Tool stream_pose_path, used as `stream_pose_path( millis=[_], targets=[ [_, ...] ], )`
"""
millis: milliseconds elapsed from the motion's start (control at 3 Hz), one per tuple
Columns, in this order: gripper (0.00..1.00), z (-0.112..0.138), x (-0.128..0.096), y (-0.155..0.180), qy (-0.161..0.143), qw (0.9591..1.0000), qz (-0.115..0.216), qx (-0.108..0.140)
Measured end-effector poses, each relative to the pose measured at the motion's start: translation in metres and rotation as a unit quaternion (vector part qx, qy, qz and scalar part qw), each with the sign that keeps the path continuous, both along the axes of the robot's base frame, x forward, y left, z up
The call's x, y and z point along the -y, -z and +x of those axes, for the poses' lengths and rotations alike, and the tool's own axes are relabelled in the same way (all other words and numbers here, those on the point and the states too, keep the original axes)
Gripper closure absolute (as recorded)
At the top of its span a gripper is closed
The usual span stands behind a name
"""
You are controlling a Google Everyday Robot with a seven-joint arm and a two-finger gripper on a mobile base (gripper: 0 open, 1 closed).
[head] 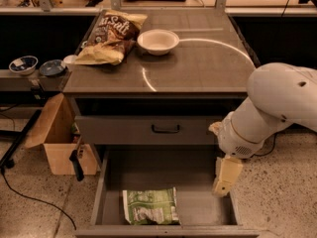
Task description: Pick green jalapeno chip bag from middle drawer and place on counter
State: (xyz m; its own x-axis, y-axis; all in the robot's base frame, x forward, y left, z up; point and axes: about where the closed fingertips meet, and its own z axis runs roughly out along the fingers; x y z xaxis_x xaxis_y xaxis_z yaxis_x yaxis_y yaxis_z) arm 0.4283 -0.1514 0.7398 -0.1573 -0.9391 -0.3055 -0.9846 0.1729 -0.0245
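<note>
The green jalapeno chip bag [150, 206] lies flat on the floor of the open middle drawer [198, 175], near its front left. The gripper [223, 184] hangs from the white arm [275, 108] over the drawer's right side, to the right of the bag and apart from it. The counter [198, 58] is above, with its pale arc mark.
A brown-and-yellow "Salt" bag [111, 36] and a white bowl [158, 41] sit on the counter's back left. A closed drawer front with a black handle [165, 129] is above the open drawer. A cardboard box [59, 138] stands on the floor at left.
</note>
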Motion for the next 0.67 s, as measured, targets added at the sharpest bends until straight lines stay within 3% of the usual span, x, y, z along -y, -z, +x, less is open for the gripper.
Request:
stream_pose_path(
  millis=[333, 667],
  targets=[
    [0.0, -0.005, 0.013, -0.016, -0.004, 0.9997, -0.019, 0.014],
    [0.0, -0.011, 0.037, -0.065, 0.028, 0.9965, -0.054, 0.058]
  ],
)
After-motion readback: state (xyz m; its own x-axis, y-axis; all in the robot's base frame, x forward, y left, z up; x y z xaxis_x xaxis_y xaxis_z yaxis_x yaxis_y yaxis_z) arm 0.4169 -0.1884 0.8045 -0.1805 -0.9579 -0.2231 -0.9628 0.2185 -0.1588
